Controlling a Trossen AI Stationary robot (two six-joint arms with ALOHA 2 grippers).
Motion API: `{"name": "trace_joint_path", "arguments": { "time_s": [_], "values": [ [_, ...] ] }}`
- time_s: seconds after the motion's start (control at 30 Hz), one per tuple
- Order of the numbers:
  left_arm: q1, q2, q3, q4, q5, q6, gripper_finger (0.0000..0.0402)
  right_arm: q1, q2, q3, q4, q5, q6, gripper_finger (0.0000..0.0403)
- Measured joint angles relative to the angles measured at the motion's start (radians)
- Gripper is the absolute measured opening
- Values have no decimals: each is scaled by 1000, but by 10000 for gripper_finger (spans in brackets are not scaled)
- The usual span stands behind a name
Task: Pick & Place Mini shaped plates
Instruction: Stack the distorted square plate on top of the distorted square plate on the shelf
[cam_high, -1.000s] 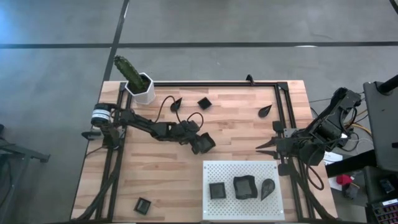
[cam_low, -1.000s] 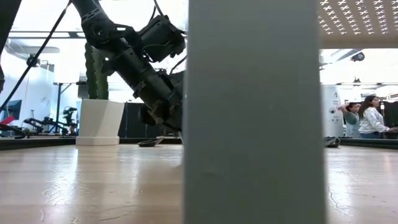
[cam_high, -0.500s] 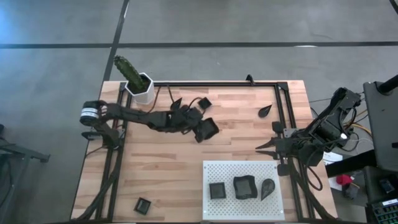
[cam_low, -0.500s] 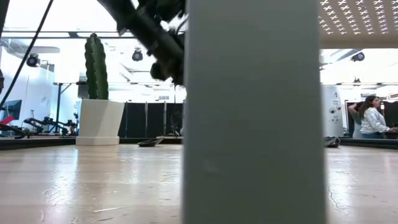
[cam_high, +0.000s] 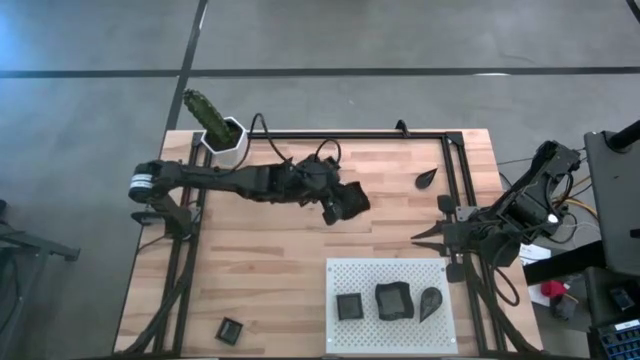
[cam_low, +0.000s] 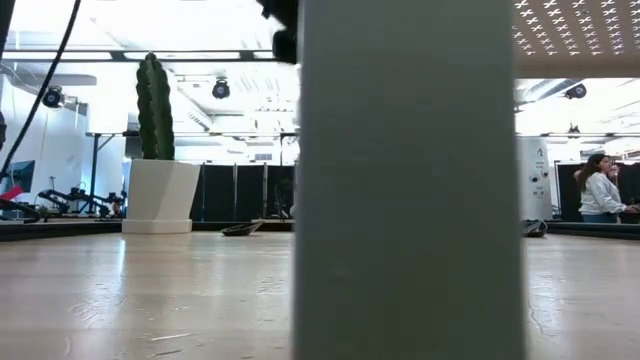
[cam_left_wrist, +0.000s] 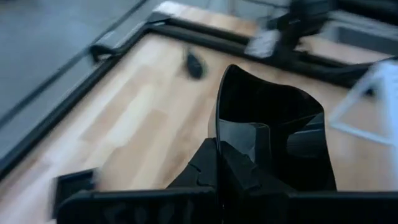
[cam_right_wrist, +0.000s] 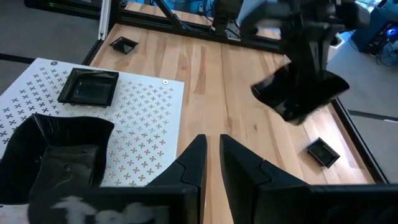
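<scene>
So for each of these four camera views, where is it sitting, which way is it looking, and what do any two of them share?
High view: overhead, straight down on the table; both arms show, left gripper carrying a dark plate.
Low view: at tabletop height, looking across; a grey post blocks the middle, cactus pot behind.
Left wrist view: on the left arm, past its fingers and the held plate.
Right wrist view: on the right arm, over the white perforated board.
Shared: right wrist and high views both show the left gripper's plate.
</scene>
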Motion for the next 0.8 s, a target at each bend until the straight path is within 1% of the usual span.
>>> {"name": "trace_joint_path", "arguments": {
  "time_s": [0.1,0.27,0.5,0.63,0.8],
  "values": [
    [-24,0,35,-4,30,1,0,0,-5,4,0,0,-2,43],
    [-67,17,108,-5,35,0,0,0,-27,6,-1,1,-15,43],
    [-115,99,232,-37,139,5,0,0,-70,6,-9,1,-15,43],
    [-142,138,292,-68,154,3,0,0,-94,6,-10,1,-15,43],
    [-185,181,335,-51,173,-44,0,0,-114,7,-31,2,-14,43]
  ]
}}
